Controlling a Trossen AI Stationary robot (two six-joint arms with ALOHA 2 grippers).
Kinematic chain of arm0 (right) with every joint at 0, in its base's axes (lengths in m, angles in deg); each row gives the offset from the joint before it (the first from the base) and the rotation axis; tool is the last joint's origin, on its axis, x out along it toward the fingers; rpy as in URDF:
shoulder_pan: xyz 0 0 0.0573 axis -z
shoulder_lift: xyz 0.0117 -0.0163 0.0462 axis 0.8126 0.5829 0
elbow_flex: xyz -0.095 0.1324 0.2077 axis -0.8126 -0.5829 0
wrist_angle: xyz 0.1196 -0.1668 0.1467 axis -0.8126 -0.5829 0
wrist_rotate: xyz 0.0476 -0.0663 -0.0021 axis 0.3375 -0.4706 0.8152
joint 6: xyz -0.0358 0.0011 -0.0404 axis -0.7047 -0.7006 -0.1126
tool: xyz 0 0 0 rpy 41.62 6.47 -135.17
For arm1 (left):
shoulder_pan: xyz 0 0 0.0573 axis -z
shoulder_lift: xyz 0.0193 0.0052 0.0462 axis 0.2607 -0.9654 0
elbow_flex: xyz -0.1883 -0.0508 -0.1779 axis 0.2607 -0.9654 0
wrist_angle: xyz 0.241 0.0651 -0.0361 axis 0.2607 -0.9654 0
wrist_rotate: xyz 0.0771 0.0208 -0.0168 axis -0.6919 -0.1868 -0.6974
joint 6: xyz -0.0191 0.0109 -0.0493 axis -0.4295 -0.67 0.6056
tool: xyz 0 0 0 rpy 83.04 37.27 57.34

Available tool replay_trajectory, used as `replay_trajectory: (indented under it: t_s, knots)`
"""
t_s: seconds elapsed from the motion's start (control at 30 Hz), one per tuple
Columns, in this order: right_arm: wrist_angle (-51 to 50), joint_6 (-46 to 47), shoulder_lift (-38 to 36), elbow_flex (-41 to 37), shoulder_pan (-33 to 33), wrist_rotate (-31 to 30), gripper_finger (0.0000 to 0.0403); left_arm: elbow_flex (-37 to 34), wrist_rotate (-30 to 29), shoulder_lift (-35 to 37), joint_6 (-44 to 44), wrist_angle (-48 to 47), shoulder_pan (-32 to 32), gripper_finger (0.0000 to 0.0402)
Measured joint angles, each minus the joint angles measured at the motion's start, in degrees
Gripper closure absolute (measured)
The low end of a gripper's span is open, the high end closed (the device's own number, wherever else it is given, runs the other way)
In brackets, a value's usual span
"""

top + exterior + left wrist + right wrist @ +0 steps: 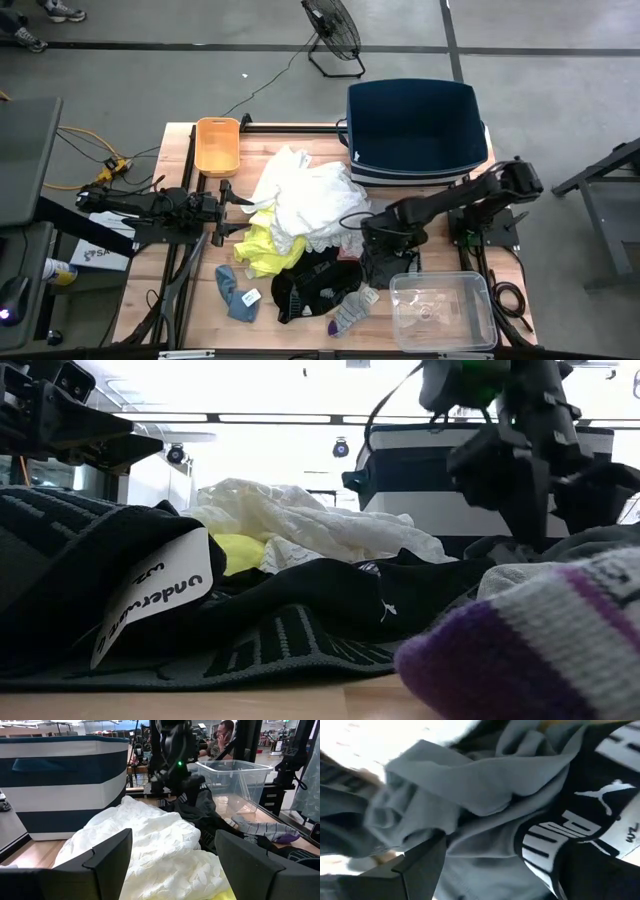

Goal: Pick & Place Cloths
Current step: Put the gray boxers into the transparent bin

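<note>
Crumpled grey garment (pixel 470 795) fills the right pincer's (pixel 500 865) spread fingers.

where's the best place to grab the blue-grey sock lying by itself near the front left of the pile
Probably mid-length on the blue-grey sock, coming straight down from above. It lies flat on the table, apart from the black cloth, so a top pinch across its narrow width should lift it alone. The left gripper is nearer, its fingers open; the right gripper is down in the dark cloths.

Dark jointed arms (pixel 440 205), seemingly cabled
</note>
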Motion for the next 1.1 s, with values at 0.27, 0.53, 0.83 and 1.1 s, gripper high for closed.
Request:
replay_trajectory:
  t_s: [0.27,0.53,0.83,1.1]
  knots:
    - [-0.19,-3.38,6.33,0.00,-0.11,-0.19,0.0076,0.00,-0.02,-0.01,0.01,0.00,-0.01,0.0121]
    - [-0.54,-5.26,9.80,0.31,-0.09,-0.89,0.0095,-0.01,-0.02,-0.02,0.01,0.01,0.01,0.0121]
    - [0.18,-6.35,10.04,0.20,-0.13,-1.74,0.0197,0.00,0.00,-0.02,-0.01,0.00,0.01,0.0121]
    - [1.23,-6.70,10.09,0.13,0.00,-1.03,0.0316,0.00,-0.01,0.00,0.00,0.00,0.00,0.0121]
